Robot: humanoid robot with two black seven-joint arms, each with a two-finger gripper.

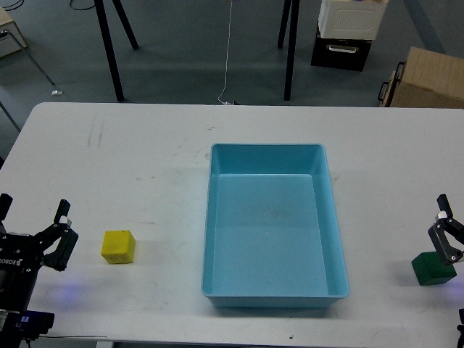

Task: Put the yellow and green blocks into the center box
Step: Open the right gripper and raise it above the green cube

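Note:
The yellow block (118,247) lies on the white table left of the light-blue center box (335,217), whose flat bottom holds nothing. My left gripper (34,217) stands open at the lower left, a short way left of the yellow block and not touching it. The green block (432,270) rests on the table at the far right. My right gripper (455,226) is cut by the right edge of the view. Its one visible finger (444,210) is splayed outward just above and behind the green block, and nothing is held.
The table's front edge runs just below the box and both blocks. Beyond the far edge are black stand legs (109,51), a hanging cable (228,51), a brown wooden cabinet (428,80) and a white case on a black crate (346,32).

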